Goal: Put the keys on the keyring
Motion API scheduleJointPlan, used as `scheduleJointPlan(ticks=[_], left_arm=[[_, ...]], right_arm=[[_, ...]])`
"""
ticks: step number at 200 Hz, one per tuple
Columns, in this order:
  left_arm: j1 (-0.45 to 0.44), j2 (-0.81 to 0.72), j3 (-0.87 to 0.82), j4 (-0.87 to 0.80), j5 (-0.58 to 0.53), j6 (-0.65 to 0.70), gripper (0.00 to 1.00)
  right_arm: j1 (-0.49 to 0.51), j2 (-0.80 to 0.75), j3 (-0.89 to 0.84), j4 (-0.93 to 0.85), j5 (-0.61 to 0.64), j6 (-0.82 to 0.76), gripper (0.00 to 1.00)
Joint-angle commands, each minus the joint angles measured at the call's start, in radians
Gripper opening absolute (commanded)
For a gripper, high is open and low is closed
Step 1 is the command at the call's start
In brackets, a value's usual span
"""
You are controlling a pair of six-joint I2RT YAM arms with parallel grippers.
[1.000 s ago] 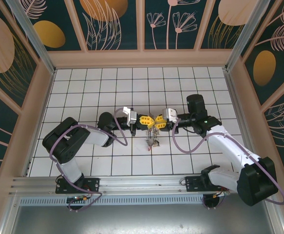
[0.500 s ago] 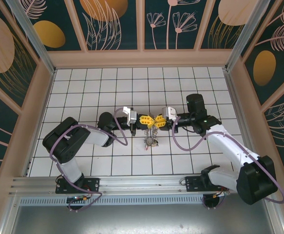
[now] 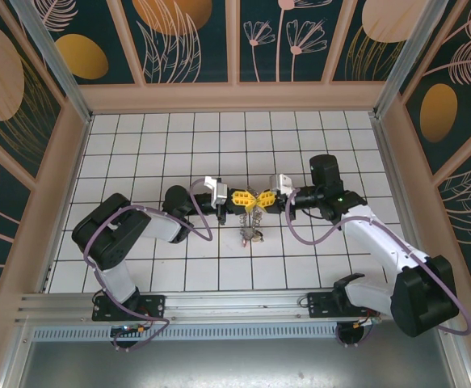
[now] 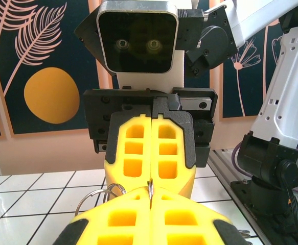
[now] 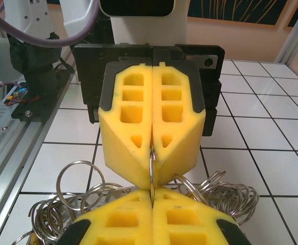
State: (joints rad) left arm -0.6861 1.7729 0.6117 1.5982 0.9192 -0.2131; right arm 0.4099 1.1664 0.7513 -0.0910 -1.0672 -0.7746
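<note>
The left gripper's blocky yellow fingers [image 5: 133, 138] looked like matt, faintly grainy moulded plastic, set in a smoother black plastic mount [image 5: 87, 76] with a dull sheen. The thin grey metal ring [image 5: 152, 166] at their seam was smooth, and the bunch of silvery wire rings [image 5: 225, 196] gleamed, polished. The white floor tiles [image 5: 251, 127] were glossy; the aluminium rail [image 3: 235, 303] looked brushed.

Our left tool [image 3: 246, 200] and right tool [image 3: 258, 200] face each other nose to nose, tips touching. Each has its yellow fingers [image 5: 133, 112] pressed flat together, with no gap between the pads. Both wrists lie level and in line behind their tools. Our left arm [image 3: 150, 226] bends at the elbow well behind its tool. Our right arm [image 3: 380, 242] bends likewise behind its own, and its forearm runs back towards the base.
</note>
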Motion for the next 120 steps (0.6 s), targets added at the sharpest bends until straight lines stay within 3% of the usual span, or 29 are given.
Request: scheduleJointPlan(ticks=[1,28,46,92,120], left_arm=[[-0.026,0.018,0.024,-0.012,0.008,0.01,0.0],[-0.026,-0.01,0.013,-0.073,-0.01,0.046,0.11],[-0.025,-0.051,0.01,-0.219,-0.016,0.132,0.18],[-0.025,-0.152,0.05,-0.678,-0.016,0.416,0.18],[-0.025,-0.166,0.095,-0.876,-0.019,0.531,0.11]], right_arm=[[0.025,0.002,0.061,0.067,-0.077,0.003,0.0],[0.04,0.03,0.127,-0.089,0.058,-0.003,0.0],[0.055,0.04,0.149,-0.189,0.16,-0.053,0.0],[0.077,0.018,0.135,-0.217,0.307,-0.055,0.0],[0.101,0.034,0.165,-0.263,0.375,-0.077,0.0]])
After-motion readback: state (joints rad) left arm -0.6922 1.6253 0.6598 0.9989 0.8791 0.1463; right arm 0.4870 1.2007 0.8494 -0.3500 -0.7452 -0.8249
